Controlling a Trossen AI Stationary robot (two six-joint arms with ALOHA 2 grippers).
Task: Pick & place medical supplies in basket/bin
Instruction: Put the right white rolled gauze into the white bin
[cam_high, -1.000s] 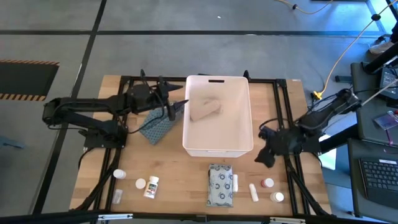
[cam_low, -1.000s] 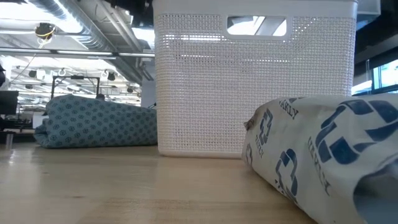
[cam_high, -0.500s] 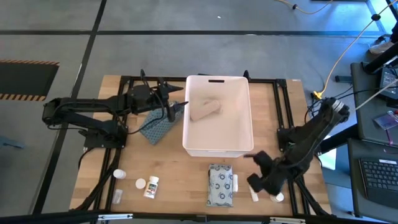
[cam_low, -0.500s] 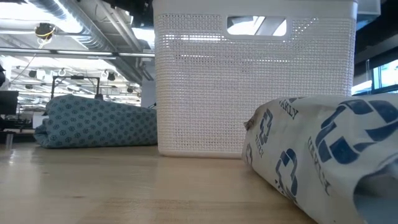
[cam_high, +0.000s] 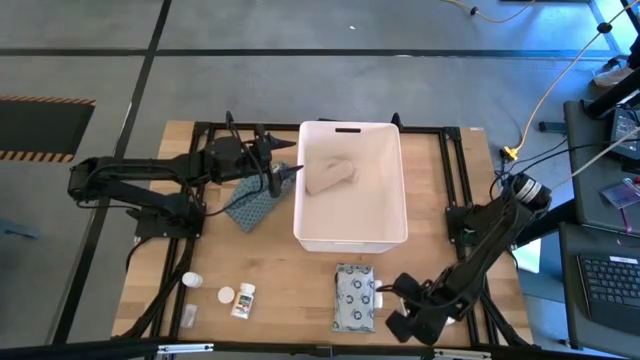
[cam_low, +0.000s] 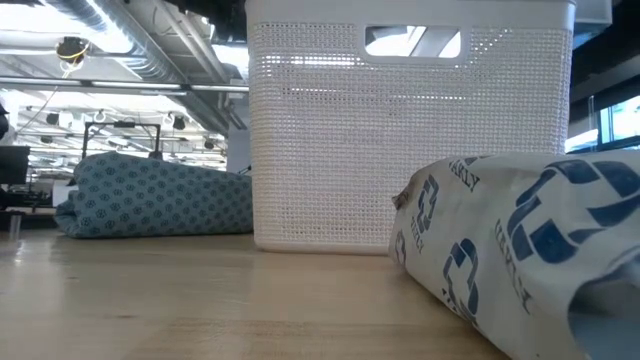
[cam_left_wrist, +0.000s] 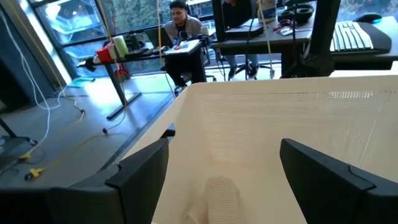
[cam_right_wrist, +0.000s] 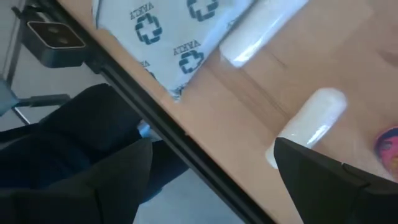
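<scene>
The white bin (cam_high: 350, 228) stands mid-table, and a beige bandage roll (cam_high: 328, 177) lies on its floor. My left gripper (cam_high: 291, 171) is open and hovers at the bin's left wall, looking in at the roll (cam_left_wrist: 221, 194). My right gripper (cam_high: 402, 320) is open, low over the table's near edge. It is right of the grey-white cross-printed pack (cam_high: 355, 297), which lies flat. In the right wrist view the pack (cam_right_wrist: 180, 37), two white tubes (cam_right_wrist: 261, 28) (cam_right_wrist: 311, 121) and a red cap (cam_right_wrist: 388, 140) show. Neither gripper holds anything.
A blue patterned pack (cam_high: 250, 205) lies left of the bin. Several small white bottles (cam_high: 226, 295) stand at the near left. The right arm covers the bottles at the near right. The low view shows the bin's wall (cam_low: 410, 130). A person sits beyond the table (cam_left_wrist: 180, 25).
My right arm has swung from beside the bin's right wall toward the table's near edge and leftward. Its gripper has come down over the tubes by the cross-printed pack. Nothing on the table has moved.
</scene>
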